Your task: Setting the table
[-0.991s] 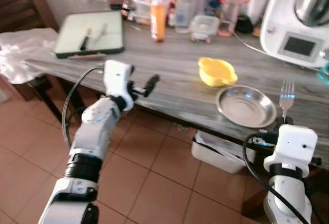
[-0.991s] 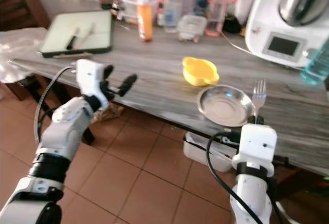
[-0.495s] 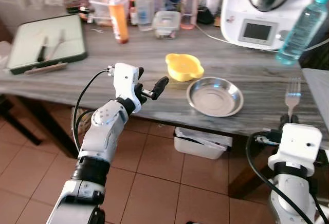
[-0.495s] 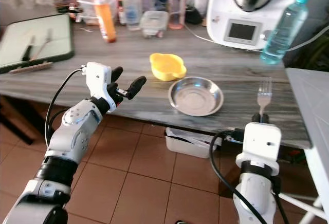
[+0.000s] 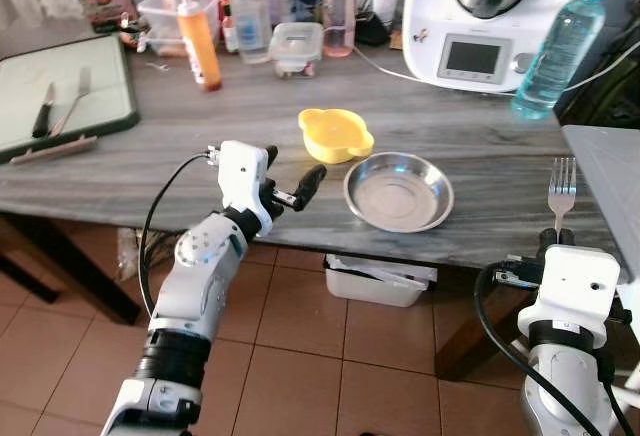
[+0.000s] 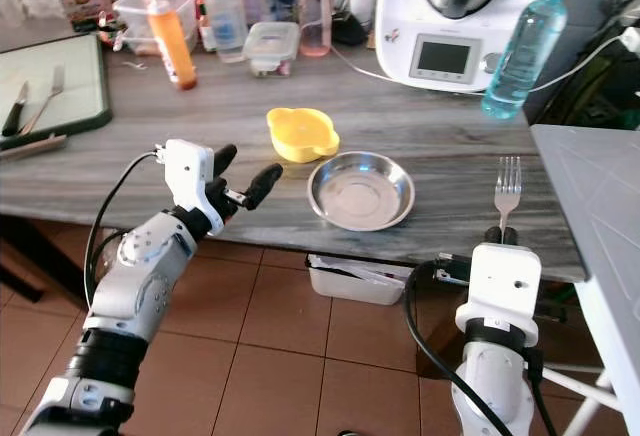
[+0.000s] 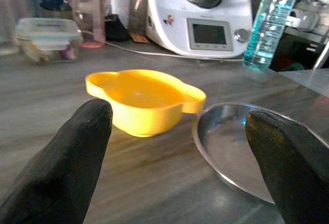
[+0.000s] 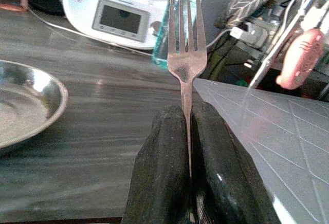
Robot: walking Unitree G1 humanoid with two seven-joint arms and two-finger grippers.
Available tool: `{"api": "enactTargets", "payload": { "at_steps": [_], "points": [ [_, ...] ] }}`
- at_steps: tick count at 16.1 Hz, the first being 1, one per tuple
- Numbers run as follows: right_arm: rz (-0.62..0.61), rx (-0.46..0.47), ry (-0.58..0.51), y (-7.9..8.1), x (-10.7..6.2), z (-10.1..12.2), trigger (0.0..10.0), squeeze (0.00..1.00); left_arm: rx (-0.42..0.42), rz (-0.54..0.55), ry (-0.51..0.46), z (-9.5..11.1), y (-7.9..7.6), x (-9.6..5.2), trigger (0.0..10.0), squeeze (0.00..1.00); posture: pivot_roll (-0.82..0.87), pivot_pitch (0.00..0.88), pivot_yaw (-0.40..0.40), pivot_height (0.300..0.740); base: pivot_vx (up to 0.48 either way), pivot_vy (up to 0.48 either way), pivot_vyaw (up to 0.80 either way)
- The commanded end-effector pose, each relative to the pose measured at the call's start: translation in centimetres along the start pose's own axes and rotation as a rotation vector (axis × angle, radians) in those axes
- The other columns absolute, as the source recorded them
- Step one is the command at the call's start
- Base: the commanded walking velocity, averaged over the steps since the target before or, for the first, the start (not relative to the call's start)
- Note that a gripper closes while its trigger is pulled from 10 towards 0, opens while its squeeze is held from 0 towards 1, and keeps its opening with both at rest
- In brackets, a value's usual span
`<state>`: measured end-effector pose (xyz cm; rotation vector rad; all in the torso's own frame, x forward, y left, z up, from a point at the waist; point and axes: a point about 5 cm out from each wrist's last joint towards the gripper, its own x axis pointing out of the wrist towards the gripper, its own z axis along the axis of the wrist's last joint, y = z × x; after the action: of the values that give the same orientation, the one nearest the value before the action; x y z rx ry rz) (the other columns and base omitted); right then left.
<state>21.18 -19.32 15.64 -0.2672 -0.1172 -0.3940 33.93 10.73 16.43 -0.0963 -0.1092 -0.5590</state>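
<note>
Right end effector (image 8: pixel 186 131) still clamps fork (image 8: pixel 186 54) beside plate (image 5: pixel 398 192).

before me the grey wood-grain surface (image 5: pixel 200 136) carries a yellow bowl (image 5: pixel 336 135) just beside a steel plate (image 5: pixel 398 190), a white kitchen machine (image 5: pixel 490 21), a water bottle (image 5: pixel 560 51), an orange bottle (image 5: pixel 198 48) and a green tray (image 5: pixel 55 96).

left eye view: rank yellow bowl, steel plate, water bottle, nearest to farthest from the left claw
1. Yellow bowl: on the table just beyond the left claw, a little to its right.
2. Steel plate: further right, near the table's front edge, beside the bowl.
3. Water bottle: far right, at the back next to the white kitchen machine.
</note>
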Motion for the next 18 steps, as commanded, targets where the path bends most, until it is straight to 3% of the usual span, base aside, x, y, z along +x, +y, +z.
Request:
{"api": "enactTargets", "payload": {
  "at_steps": [1,6,8,16,18],
  "points": [
    [-0.011,-0.001,-0.024,-0.3,0.0,0.5,10.0,0.0,0.011,-0.001,-0.003,0.1,-0.2,-0.2,10.0,0.0,0.0,0.098,0.04,0.74,0.0,0.0,-0.77],
    [-0.018,-0.008,-0.01,-0.5,-0.5,0.1,10.0,0.0,0.04,0.045,0.044,-1.8,0.2,-2.6,10.0,0.0,-0.01,0.094,0.047,0.74,0.0,0.0,-0.77],
    [-0.013,-0.008,-0.014,-0.5,-0.4,0.1,10.0,0.0,0.039,0.037,0.044,-1.9,-0.2,-2.6,10.0,0.0,0.0,0.091,0.037,0.74,0.0,0.0,-0.7],
    [0.026,-0.012,-0.043,-0.2,0.1,0.5,10.0,0.0,0.047,0.062,0.015,-1.3,-0.5,-2.4,10.0,0.0,0.0,0.087,0.028,0.74,0.0,0.0,0.0],
    [0.021,-0.038,-0.043,-0.4,0.3,0.4,10.0,0.0,0.026,-0.019,0.052,-1.7,-1.2,-2.5,10.0,0.0,0.0,0.093,0.018,0.74,0.0,0.0,0.0]
  ]
}}
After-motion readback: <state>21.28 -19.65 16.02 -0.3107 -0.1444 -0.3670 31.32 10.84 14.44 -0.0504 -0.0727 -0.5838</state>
